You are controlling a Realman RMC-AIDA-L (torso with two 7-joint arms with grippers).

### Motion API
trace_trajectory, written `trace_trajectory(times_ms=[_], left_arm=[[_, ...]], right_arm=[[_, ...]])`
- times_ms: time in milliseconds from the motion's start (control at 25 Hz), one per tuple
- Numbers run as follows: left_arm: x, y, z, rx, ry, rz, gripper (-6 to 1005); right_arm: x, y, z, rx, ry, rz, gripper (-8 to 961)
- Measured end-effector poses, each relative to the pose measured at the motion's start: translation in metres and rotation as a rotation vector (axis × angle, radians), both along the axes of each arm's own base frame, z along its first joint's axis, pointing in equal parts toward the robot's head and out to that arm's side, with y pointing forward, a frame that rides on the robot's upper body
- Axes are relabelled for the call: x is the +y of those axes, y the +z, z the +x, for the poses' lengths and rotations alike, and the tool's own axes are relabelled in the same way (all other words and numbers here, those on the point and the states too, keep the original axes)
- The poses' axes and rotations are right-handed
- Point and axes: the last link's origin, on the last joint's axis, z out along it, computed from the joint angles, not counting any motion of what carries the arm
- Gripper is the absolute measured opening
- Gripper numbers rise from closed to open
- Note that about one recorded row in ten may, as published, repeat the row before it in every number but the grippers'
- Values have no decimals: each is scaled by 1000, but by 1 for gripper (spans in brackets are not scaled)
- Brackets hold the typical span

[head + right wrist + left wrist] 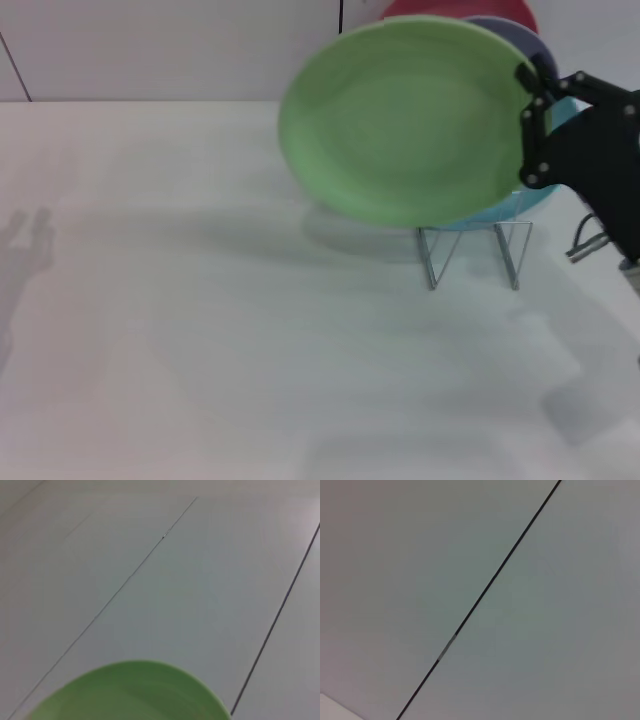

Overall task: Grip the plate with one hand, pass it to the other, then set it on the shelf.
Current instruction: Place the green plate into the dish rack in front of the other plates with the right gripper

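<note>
The light green plate (410, 120) hangs tilted in the air above the table, its face towards me. My right gripper (533, 122), black and jointed, is shut on the plate's right rim. The plate's edge (130, 695) also shows in the right wrist view, with only wall panels behind it. Just below and behind the plate, at the right, stands the silver wire shelf (472, 252). My left gripper is out of view; the left wrist view holds only wall panels and a dark seam.
Other plates stand in the shelf behind the green one: a turquoise plate (525, 200), a lavender plate (520, 35) and a red plate (450, 8). The white table (250, 350) spreads to the left and front. A shadow (25, 245) lies at its far left.
</note>
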Motion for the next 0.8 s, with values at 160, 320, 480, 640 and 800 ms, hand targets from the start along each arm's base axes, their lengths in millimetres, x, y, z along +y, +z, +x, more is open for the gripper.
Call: trace_trajectory(times_ms=[160,320,480,640,800], left_arm=[[-1,-1,3,-14,-20,1,331],[-2,-2,4,-16,-24,0,331],[-6,-6,4,-35,-29,-4,331],[-10,-9,4,-52,-29,0,332],[-14,-11,2,-72,-16,9,332]], right_arm=[[0,10,8,-40,5,37,25],[-1,16,10,-64,17,56,24],[2,21,11,-92,32,67,23],[7,26,11,-126,47,76,23],[11,34,11,-150,65,68,23]])
